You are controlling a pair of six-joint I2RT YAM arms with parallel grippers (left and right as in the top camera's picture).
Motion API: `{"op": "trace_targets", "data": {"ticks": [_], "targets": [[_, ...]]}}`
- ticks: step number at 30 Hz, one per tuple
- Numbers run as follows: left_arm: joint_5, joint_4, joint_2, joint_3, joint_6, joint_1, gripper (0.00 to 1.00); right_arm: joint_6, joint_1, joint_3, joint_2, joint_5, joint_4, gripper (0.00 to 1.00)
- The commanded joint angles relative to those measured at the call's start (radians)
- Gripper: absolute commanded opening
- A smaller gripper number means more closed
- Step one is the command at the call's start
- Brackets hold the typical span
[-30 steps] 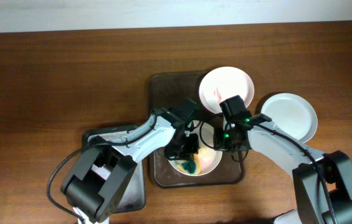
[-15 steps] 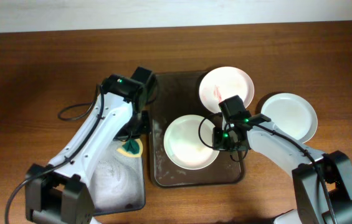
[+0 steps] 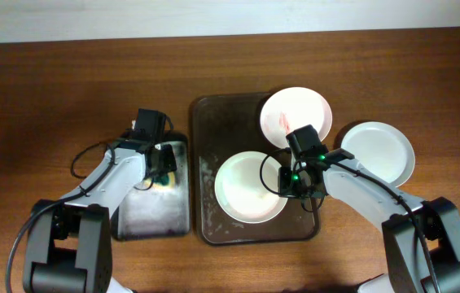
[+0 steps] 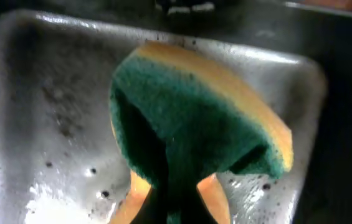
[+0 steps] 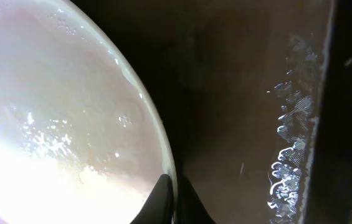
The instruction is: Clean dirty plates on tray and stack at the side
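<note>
The pale green plate (image 3: 246, 187) lies on the dark brown tray (image 3: 221, 130), wet and without smears. My right gripper (image 3: 288, 182) is shut on its right rim; the right wrist view shows the fingers (image 5: 177, 194) pinching the plate's edge (image 5: 57, 106) over the tray (image 5: 238, 124). The pinkish-white plate (image 3: 295, 116) with a reddish smear sits at the tray's far right corner. The white plate (image 3: 380, 152) lies on the table to the right of the tray. My left gripper (image 3: 161, 169) is shut on a green-yellow sponge (image 4: 194, 118) over the small silver tray (image 3: 152, 216).
The small silver tray (image 4: 38, 124) is wet, with foam and specks, and lies left of the brown tray. A black cable (image 3: 91, 159) loops on the table beside my left arm. Bare wooden table lies at the far left and far right.
My left arm has carried the sponge off the pale green plate, leftward to the small silver tray. The right gripper has stayed shut on the plate's rim.
</note>
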Motion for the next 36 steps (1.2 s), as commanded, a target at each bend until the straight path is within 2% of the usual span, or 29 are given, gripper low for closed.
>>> {"op": "trace_targets", "data": {"ticks": [1,2,3,4,5,6,10,12,15,18,22,29,36], "targets": [[-0.029,0.031,-0.004,0.027,0.027,0.008,0.0,-0.017,-0.005,-0.014,0.014,0.039,-0.008,0.04],[-0.002,-0.011,-0.004,0.054,0.028,0.008,0.07,-0.024,-0.005,-0.014,0.014,0.039,-0.008,0.04],[0.03,-0.057,-0.005,0.073,0.028,0.008,0.27,-0.042,-0.005,-0.012,0.014,0.039,-0.009,0.04],[0.089,-0.142,-0.005,0.1,0.028,0.008,0.64,-0.074,-0.005,-0.006,0.011,0.035,-0.011,0.05],[0.102,-0.166,-0.005,0.101,0.027,0.008,0.8,-0.078,-0.005,0.0,0.008,0.035,-0.016,0.04],[0.102,-0.2,-0.005,0.101,0.027,0.008,1.0,-0.079,-0.005,0.006,0.005,0.035,-0.016,0.04],[0.109,-0.348,-0.071,0.173,0.027,0.008,0.99,-0.132,-0.005,0.081,-0.028,0.04,-0.094,0.04],[0.109,-0.391,-0.132,0.207,0.027,0.008,0.99,-0.141,-0.004,0.195,-0.069,0.138,-0.219,0.04],[0.109,-0.404,-0.156,0.206,0.027,0.007,0.99,-0.168,-0.004,0.339,-0.125,0.276,-0.377,0.04],[0.109,-0.404,-0.156,0.206,0.027,0.007,0.99,-0.167,0.021,0.412,-0.19,0.366,-0.422,0.04],[0.109,-0.403,-0.156,0.206,0.027,0.007,0.99,-0.128,0.233,0.425,-0.198,0.748,-0.543,0.04],[0.109,-0.403,-0.156,0.206,0.027,0.007,0.99,-0.076,0.554,0.425,-0.198,1.142,-0.587,0.04],[0.109,-0.403,-0.156,0.206,0.027,0.007,0.99,-0.053,0.757,0.425,-0.198,1.417,-0.6,0.04]]}}
